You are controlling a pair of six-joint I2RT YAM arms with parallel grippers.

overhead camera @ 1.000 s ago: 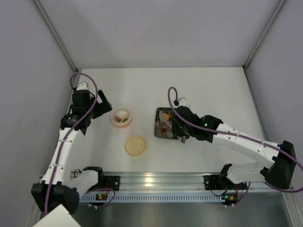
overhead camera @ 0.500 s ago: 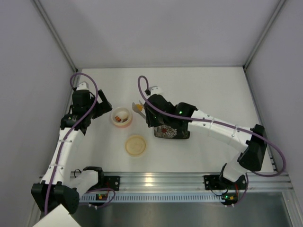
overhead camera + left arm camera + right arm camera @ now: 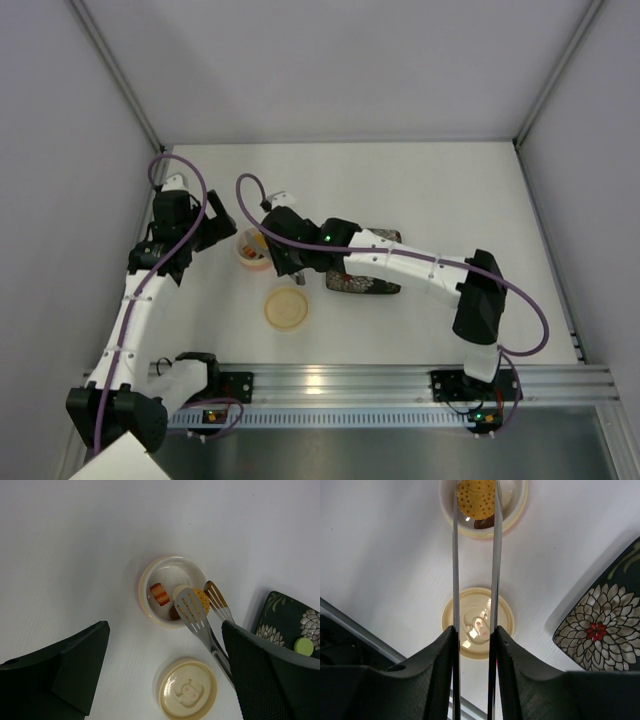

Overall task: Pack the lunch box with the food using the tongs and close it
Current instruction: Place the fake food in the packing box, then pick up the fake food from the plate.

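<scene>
R gripper [image 3: 472,640] clamped tongs [image 3: 455,570], orange piece [image 3: 476,499] pinched over box [image 3: 143,587]; L gripper [image 3: 167,650] stood wide, empty.

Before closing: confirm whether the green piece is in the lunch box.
No, the green piece lies on the plate, outside the lunch box.

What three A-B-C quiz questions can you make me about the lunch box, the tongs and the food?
1. The lunch box is: A open, B lidded, C tipped over.
2. The food round pinched in the tongs is: A blue, B orange, C black.
3. The green piece lies: A in the lunch box, B on the bare table, C on the black plate.

Answers:
1 A, its white inside shows and the lid lies apart beside it.
2 B, the food round between the tong tips is orange.
3 C, it rests on the flowery black plate.
</scene>
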